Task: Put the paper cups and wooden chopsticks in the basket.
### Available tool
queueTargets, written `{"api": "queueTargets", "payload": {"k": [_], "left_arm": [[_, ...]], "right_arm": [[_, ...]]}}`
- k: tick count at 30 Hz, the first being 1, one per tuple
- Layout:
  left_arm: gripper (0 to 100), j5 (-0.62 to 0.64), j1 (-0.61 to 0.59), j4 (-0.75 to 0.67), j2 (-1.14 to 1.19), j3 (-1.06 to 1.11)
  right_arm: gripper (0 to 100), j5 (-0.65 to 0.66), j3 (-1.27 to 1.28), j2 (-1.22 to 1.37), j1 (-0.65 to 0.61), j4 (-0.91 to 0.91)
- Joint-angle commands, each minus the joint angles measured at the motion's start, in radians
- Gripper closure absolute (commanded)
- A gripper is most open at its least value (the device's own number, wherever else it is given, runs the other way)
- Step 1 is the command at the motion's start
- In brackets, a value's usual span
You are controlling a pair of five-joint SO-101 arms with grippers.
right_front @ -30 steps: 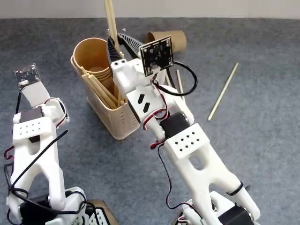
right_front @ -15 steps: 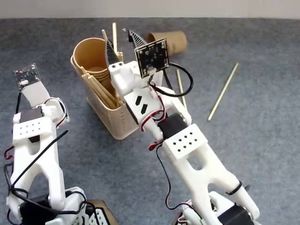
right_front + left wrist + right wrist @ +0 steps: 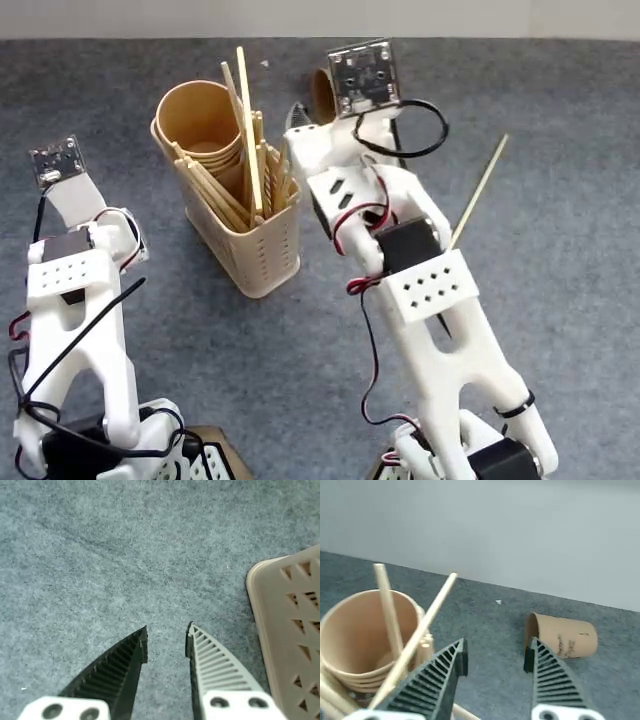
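The left gripper hangs low over the grey table, its jaws parted with nothing between them; a corner of the beige basket lies just beside its white finger, apart from it.

Farther out, the basket stands upright between the two arms; a stack of paper cups sits in its far end, mouths up; a bundle of chopsticks lies slanted along the wall beside the stack; two more upright chopsticks stand nearly on end, their long axes running from the basket floor up past the rim, tips leaning slightly toward the far side.

On the other side of the right arm, a loose chopstick lies flat on the table; its long axis runs diagonally, the far end pointing away from the basket, the near end hidden behind the arm.

The right gripper is held above the table just beyond the basket, jaws spread and empty.

Farthest, near the wall, a single paper cup lies on its side, its long axis across the table, mouth turned toward the basket.
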Motion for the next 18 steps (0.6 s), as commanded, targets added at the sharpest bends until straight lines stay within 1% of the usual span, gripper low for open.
{"api": "queueTargets", "payload": {"k": [1, 4, 8, 13, 18], "left_arm": [[85, 0.006, 0.007, -0.011, -0.004, -0.005], [85, 0.006, 0.007, -0.011, -0.004, -0.005], [85, 0.006, 0.007, -0.012, -0.004, -0.005], [85, 0.006, 0.008, -0.011, -0.004, -0.005], [85, 0.006, 0.008, -0.011, -0.004, -0.005]], "right_arm": [[81.0, -0.031, -0.091, -0.01, -0.079, 0.05], [81.0, -0.031, -0.12, -0.01, -0.13, 0.156], [81.0, -0.032, -0.179, -0.008, -0.166, 0.298], [81.0, -0.031, -0.18, 0.004, -0.173, 0.311], [81.0, -0.034, -0.117, -0.001, -0.177, 0.314]]}}
